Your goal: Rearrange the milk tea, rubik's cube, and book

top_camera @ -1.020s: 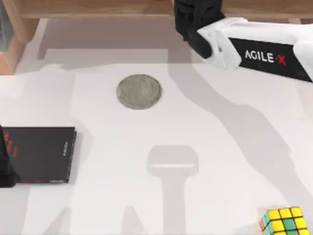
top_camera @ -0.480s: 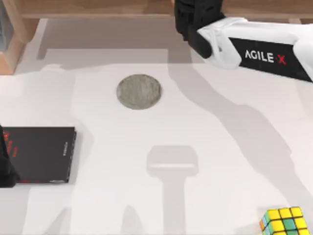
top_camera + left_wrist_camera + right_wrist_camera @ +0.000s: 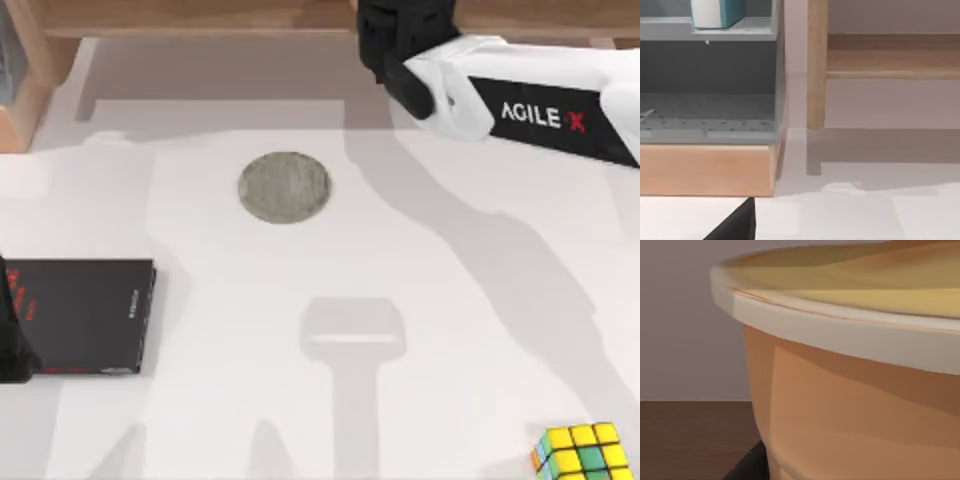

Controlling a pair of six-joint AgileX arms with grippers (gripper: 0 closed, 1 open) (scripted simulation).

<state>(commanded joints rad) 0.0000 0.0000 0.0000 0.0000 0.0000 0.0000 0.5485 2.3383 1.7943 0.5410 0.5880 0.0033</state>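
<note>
White table stretched below as my right gripper [image 3: 400, 45] sat at the far edge, its grip unreadable, the milk tea [image 3: 855, 390] close against its camera; I judged carrying it came next.

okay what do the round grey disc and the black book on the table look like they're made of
The grey disc looks like rough stone or concrete: matte, with a mottled, speckled face. The black book looks like a smooth card or paper cover with red markings and a faint sheen, though the rendering leaves the exact material open.
</note>
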